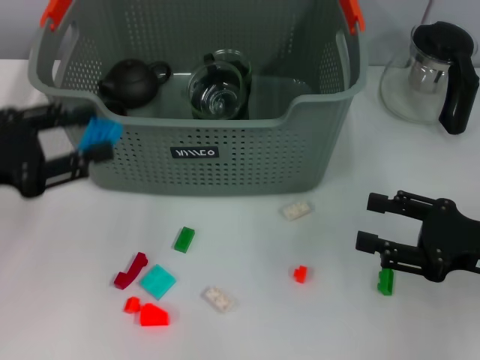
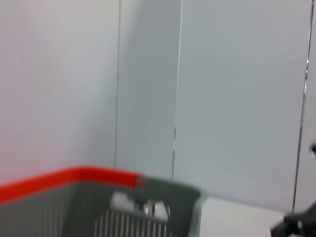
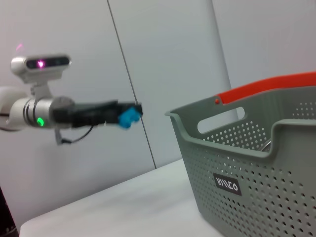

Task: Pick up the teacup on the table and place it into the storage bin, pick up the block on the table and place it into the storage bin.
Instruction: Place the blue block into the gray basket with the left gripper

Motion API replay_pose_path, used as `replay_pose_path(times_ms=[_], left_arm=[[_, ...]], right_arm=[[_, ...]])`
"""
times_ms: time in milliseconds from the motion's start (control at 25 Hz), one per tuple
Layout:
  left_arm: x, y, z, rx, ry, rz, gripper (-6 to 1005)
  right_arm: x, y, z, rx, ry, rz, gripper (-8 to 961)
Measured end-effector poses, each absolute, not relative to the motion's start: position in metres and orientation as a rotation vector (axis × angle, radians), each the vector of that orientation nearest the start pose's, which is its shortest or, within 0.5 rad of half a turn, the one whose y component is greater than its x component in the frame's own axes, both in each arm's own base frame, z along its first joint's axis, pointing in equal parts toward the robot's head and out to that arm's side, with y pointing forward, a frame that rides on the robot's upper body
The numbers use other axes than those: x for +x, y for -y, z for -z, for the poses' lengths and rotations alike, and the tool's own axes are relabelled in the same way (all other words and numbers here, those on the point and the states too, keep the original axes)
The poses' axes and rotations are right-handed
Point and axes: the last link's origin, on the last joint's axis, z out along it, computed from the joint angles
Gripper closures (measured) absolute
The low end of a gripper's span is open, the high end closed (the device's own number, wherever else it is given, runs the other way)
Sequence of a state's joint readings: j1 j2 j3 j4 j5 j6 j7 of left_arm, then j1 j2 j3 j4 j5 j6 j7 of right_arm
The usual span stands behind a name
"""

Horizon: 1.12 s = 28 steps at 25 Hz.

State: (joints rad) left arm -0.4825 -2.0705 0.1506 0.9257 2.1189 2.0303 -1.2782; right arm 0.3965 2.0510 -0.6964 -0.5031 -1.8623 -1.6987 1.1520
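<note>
White tabletop [image 1: 247, 330] carries the large grey perforated plastic storage bin [image 1: 225, 161]. Left gripper [image 1: 94, 142], raised by the bin's left wall, is clamped on a light-blue block [image 1: 100, 133]. Right gripper [image 1: 371, 223] hangs low, jaws apart, holding nothing.

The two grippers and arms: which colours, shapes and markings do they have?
Both the left gripper and the right gripper are black, with open-framed, linkage-like fingers. In the right wrist view, the left arm's wrist is silver-white with a green light, a thin cable, and a white camera showing a pink light.
</note>
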Motion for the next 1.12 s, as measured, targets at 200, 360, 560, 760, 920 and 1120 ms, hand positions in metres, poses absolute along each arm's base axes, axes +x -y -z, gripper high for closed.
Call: replay_pose_path(times_ms=[200, 360, 560, 760, 920, 1120], left_arm=[[-0.242, -0.320, -0.109, -2.591, 0.313, 0.930, 439], [-0.215, -0.359, -0.100, -2.624, 0.346, 0.839, 440], [-0.192, -0.397, -0.078, -2.604, 0.423, 0.671, 441], [-0.181, -0.417, -0.052, -2.605, 0.454, 0.481, 443], [-0.180, -0.421, -0.032, -2.616, 0.441, 0.380, 444], [-0.177, -0.420, -0.018, -2.630, 0.396, 0.325, 443]], right_arm=[[0.290, -0.274, 0.004, -2.685, -0.576, -0.941, 194], [0.290, -0.274, 0.004, -2.689, -0.575, -0.938, 194], [0.290, -0.273, 0.004, -2.689, -0.574, -0.937, 194], [0.290, -0.273, 0.005, -2.688, -0.577, -0.938, 194], [0.290, -0.273, 0.005, -2.688, -0.577, -0.939, 194], [0.291, -0.273, 0.004, -2.688, -0.577, -0.938, 194]])
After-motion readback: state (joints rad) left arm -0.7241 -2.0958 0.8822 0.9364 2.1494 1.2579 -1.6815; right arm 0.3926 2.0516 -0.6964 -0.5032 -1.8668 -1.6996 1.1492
